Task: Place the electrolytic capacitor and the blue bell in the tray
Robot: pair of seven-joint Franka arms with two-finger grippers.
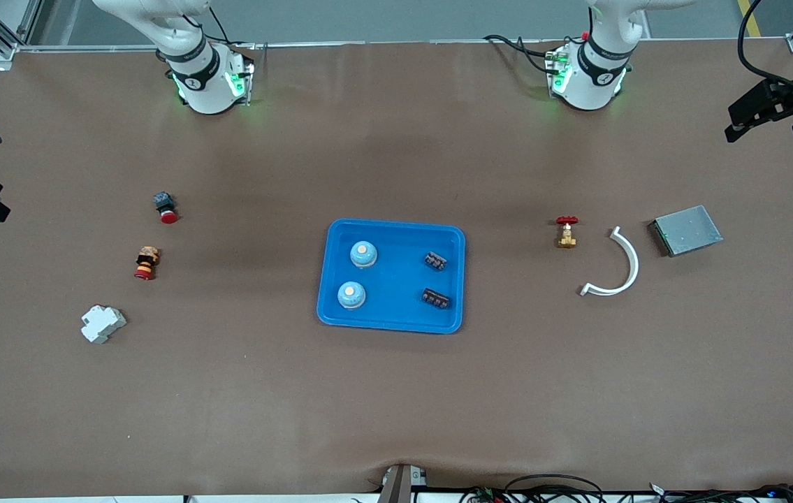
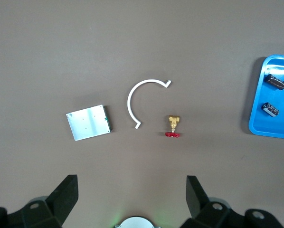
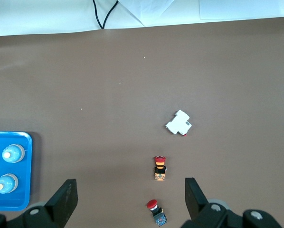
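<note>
The blue tray (image 1: 396,279) lies at the middle of the table. Two blue bells (image 1: 363,254) (image 1: 351,295) stand in it at the right arm's end. Two dark electrolytic capacitors (image 1: 435,261) (image 1: 435,298) lie in it at the left arm's end. My left gripper (image 2: 131,179) hangs open and empty, high over bare table near its own base; the tray's rim (image 2: 275,129) and both capacitors (image 2: 276,80) show at the edge of its view. My right gripper (image 3: 129,181) is also open and empty, high over a red push button (image 3: 156,211). Both grippers show in the front view.
Toward the left arm's end lie a grey metal box (image 1: 686,230), a white curved strip (image 1: 616,269) and a brass valve with a red handle (image 1: 566,232). Toward the right arm's end lie two red push buttons (image 1: 165,207) (image 1: 147,263) and a white breaker (image 1: 103,323).
</note>
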